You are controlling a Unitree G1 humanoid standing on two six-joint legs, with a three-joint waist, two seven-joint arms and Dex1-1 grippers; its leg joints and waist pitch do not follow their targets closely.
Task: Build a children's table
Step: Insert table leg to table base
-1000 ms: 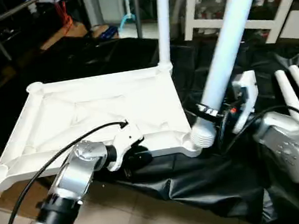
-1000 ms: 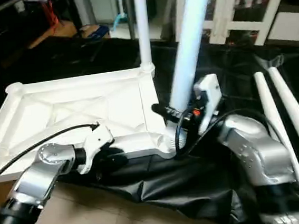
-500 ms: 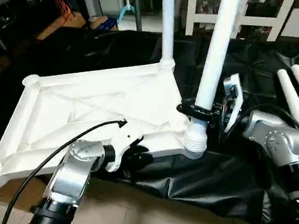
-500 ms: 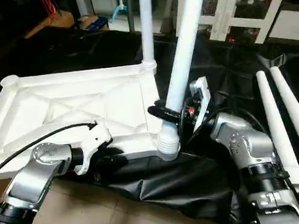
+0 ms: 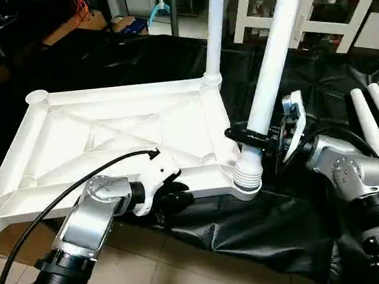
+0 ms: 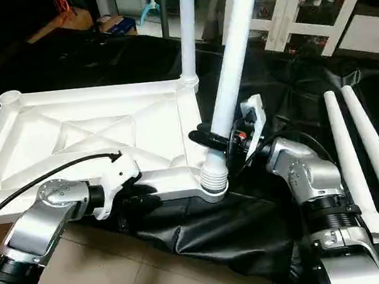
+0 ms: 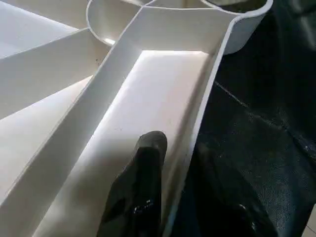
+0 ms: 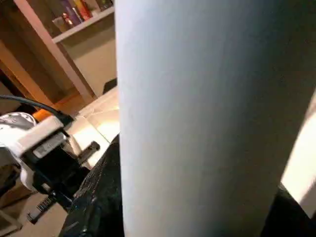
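My left gripper [image 5: 174, 196] pinches the near rim of the white plastic ribbed square tabletop [image 5: 119, 139]. My right gripper [image 5: 260, 138] clasps a long white tubular leg [image 5: 272, 57], whose threaded end sits in the near corner socket [image 5: 247, 185].

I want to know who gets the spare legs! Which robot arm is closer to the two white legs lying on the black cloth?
Right. The right gripper holds a tilted leg just beside the two spare legs; the left gripper grips the tabletop's near edge, farther away.
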